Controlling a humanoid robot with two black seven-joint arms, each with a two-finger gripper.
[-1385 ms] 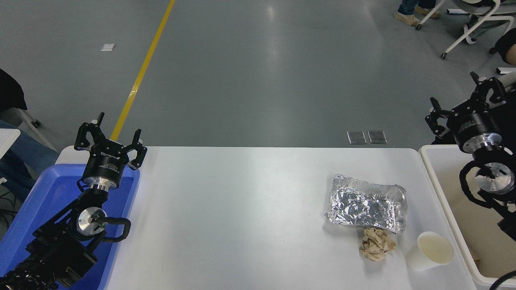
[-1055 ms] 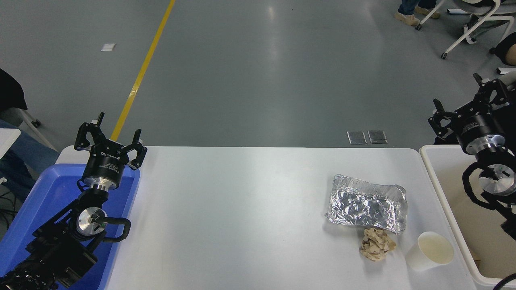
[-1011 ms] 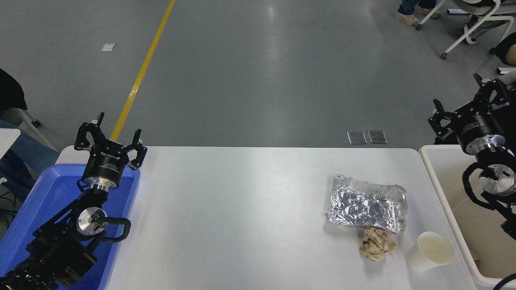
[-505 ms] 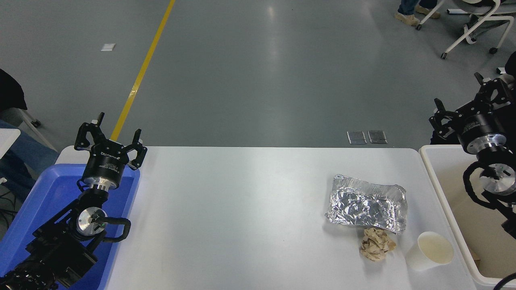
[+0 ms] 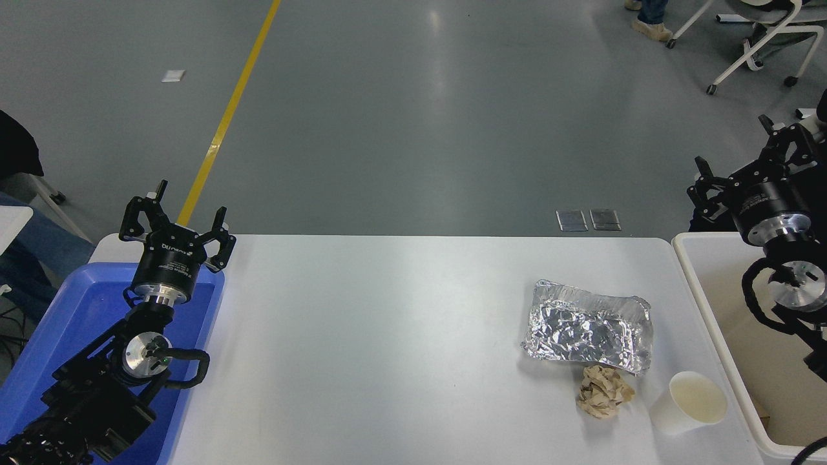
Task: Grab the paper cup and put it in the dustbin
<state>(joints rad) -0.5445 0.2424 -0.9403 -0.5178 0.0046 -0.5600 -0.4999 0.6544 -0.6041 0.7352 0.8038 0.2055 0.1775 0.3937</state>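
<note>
Now I should lower my right gripper point(image 5: 743, 169), fingers spread and empty, squarely over the upright paper cup point(image 5: 690, 402), avoiding the paper ball point(image 5: 603, 391).

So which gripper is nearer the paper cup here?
Right. The right gripper hangs open above the dustbin, up-right of the paper cup; the left gripper is parked across the table over the blue tray.
</note>
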